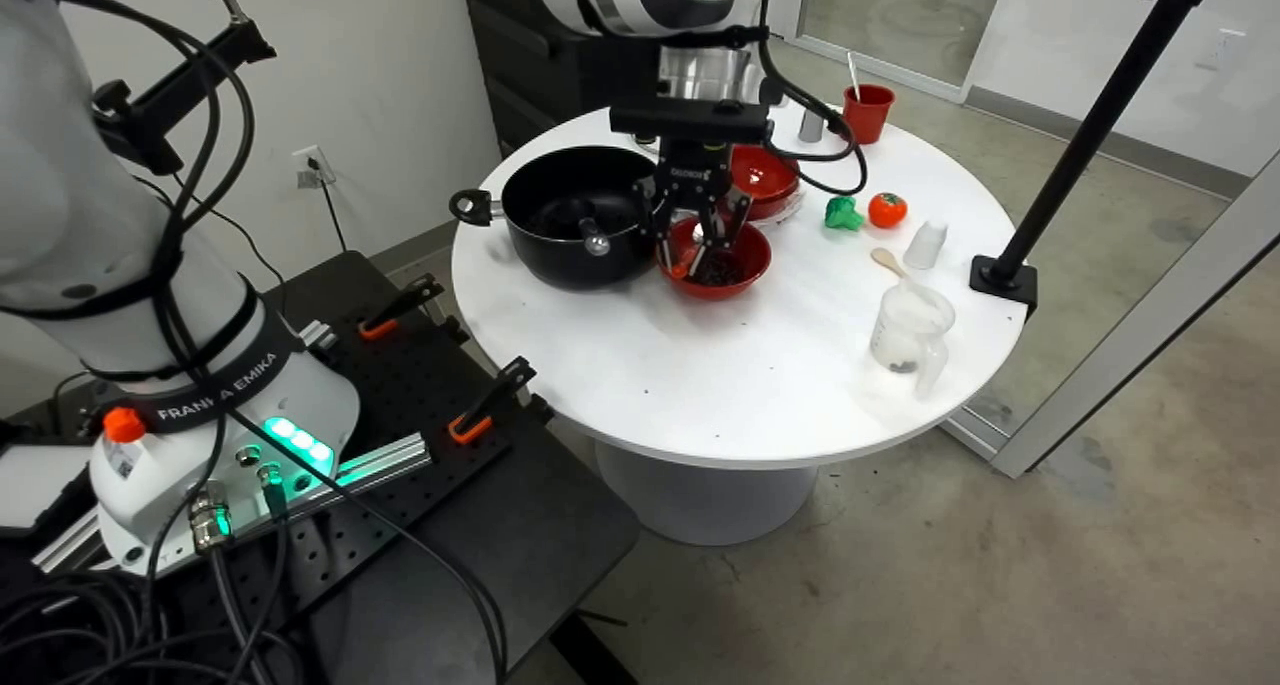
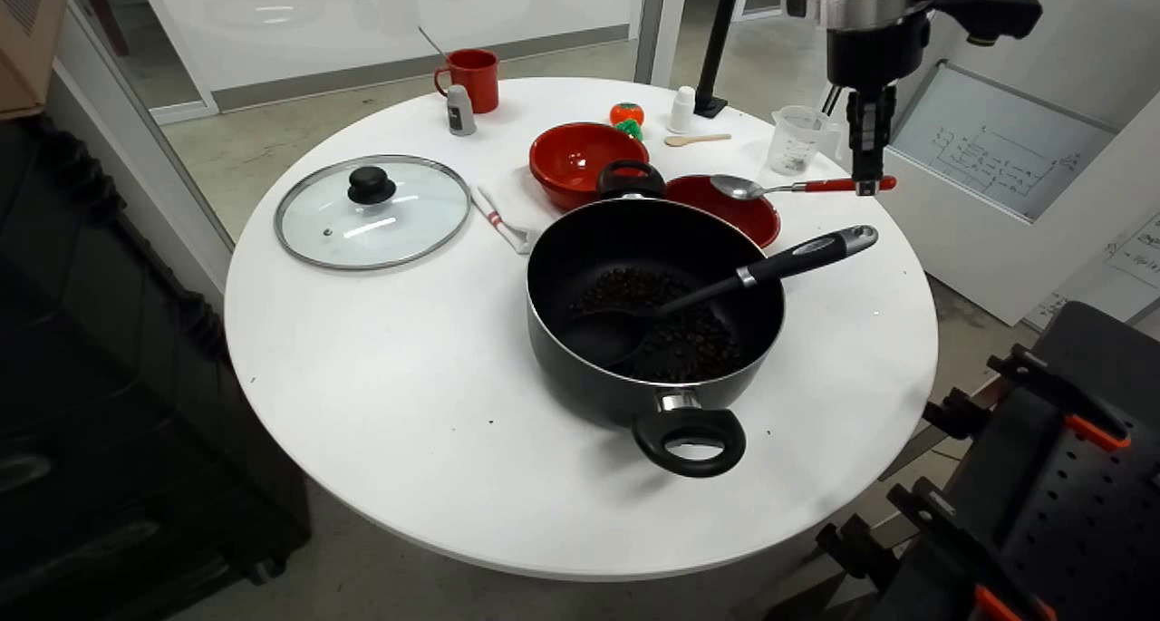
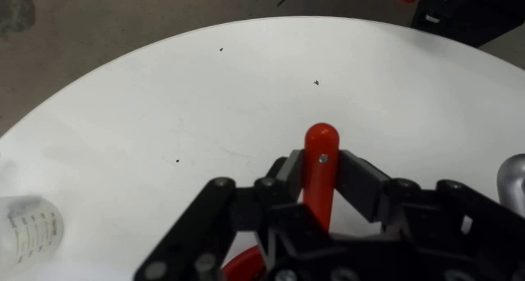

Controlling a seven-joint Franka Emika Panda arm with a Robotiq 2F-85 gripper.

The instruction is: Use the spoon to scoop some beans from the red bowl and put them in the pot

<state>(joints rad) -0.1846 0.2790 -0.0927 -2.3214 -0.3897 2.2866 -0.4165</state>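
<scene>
The gripper (image 3: 322,162) pinches the spoon (image 2: 803,187) by its handle, head over the red bowl (image 1: 718,291) beside the pot (image 2: 580,385). Red bowl and pot both hold beans (image 2: 693,344); the spoon seems empty, so scooping probably remains.

A pot (image 2: 571,376) is set on a worktop (image 2: 390,422), beans (image 2: 698,347) and a ladle (image 2: 788,262) contained inside. In an exterior view, a lid (image 2: 372,186) is placed at the pot's left rear. Just behind the pot, to its right, a bowl (image 2: 759,215) is set, the head of a spoon (image 2: 816,186) held over it by the hand (image 2: 867,184). Behind the pot, slightly left, a second bowl (image 2: 553,179) is seated; farther back, a cup (image 2: 476,84) is stationed left, a measuring jug (image 2: 795,142) right.
</scene>
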